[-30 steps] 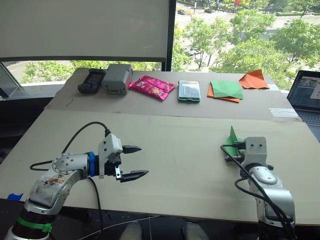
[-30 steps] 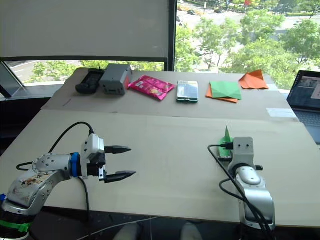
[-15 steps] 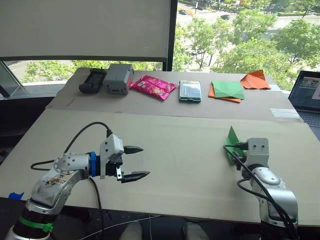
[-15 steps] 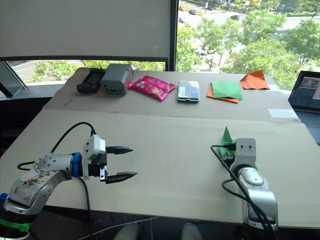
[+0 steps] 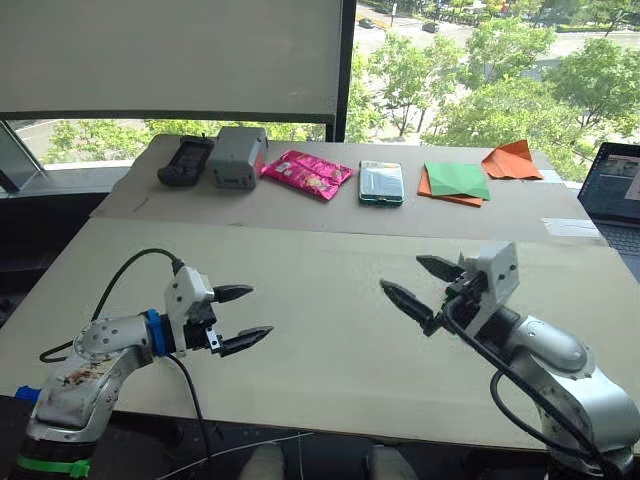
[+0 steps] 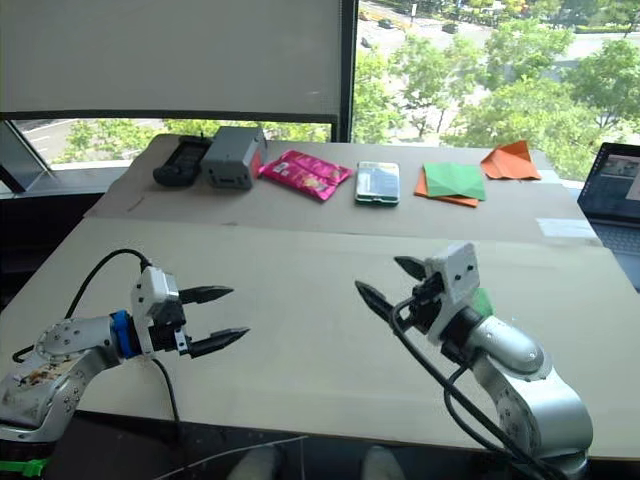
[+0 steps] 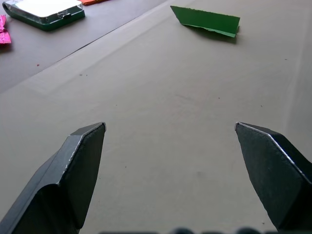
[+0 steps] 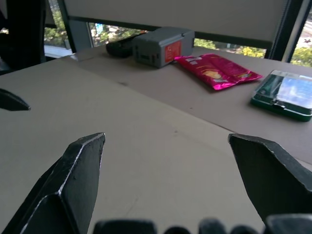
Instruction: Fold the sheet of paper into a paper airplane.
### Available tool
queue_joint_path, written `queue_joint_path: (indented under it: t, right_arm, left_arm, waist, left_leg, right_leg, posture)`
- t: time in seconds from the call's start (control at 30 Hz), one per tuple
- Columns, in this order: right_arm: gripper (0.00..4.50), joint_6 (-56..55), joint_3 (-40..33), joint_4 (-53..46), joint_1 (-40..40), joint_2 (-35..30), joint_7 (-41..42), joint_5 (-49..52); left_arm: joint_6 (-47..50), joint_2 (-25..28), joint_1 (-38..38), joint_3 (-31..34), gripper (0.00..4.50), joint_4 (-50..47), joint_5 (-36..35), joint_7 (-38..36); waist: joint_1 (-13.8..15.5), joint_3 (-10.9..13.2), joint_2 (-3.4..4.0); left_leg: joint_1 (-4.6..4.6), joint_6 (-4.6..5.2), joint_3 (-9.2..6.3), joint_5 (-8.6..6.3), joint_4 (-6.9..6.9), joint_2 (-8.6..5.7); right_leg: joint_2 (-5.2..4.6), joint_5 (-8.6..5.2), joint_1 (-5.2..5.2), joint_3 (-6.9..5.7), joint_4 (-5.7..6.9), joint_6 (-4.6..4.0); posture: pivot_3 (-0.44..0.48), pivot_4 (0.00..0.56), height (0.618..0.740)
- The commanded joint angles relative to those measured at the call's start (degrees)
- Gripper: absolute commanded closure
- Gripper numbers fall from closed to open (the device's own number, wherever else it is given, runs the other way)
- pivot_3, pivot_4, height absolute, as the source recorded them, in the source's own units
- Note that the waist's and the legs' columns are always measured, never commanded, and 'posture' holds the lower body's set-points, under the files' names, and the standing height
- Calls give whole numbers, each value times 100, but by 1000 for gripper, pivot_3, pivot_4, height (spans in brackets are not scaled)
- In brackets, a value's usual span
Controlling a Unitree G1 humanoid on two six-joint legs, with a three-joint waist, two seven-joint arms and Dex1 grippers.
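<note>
The sheet of paper (image 7: 207, 20) is a bright green folded wedge with a raised edge. It lies free on the tan table (image 5: 320, 270) near the right side. A sliver of the green paper (image 6: 483, 300) peeks out behind my right wrist. My right gripper (image 5: 402, 274) hovers over the table's middle, pointing left, open and empty, with the paper behind it. My left gripper (image 5: 262, 310) hangs low over the front left of the table, open and empty, aimed right toward the paper.
Along the back board lie a black device (image 5: 183, 162), a grey box (image 5: 237, 157), a pink packet (image 5: 306, 173), a green tin (image 5: 381, 182), green-and-orange sheets (image 5: 455, 182) and an orange paper plane (image 5: 512, 160). A laptop (image 5: 610, 190) sits at the far right.
My right gripper opened, let go of the green paper, and swung up and left, away from it. The left arm drew back a little to the left.
</note>
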Motion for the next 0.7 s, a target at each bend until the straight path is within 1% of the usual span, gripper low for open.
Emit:
queue_joint_path:
  t: [0.03,0.1,0.23,0.7]
  right_arm:
    - [43,-677,506,316,209,-248,179,-375]
    - [43,-1103,795,627,370,-297,216,-621]
    - [43,-1591,1042,1142,462,-219,215,-797]
    - [43,-1731,1039,1370,318,-117,114,-726]
  left_arm:
    - [-258,-149,35,303,0,-7,-35,184]
    - [-180,-250,87,397,0,-32,-135,289]
    - [-150,-293,240,469,0,-104,-166,363]
    - [-87,-270,270,479,0,-136,-206,411]
  waist:
    - [11,1,-4]
    - [8,2,-11]
    - [-21,5,3]
    - [9,1,-5]
  left_leg:
    - [-1,-3,1,-2,0,-1]
    - [-4,-5,2,-3,-1,1]
    - [-15,-6,7,-4,-1,-3]
    - [-7,-4,15,-2,-1,1]
  right_leg:
    - [-5,0,-1,-1,-6,0]
    - [-8,-1,-1,-2,-18,-1]
    - [-18,-1,-4,-2,-45,-1]
    - [-9,9,0,-1,-32,9]
  posture:
    - [0,150,736]
    - [0,150,736]
    - [0,150,736]
    - [0,150,736]
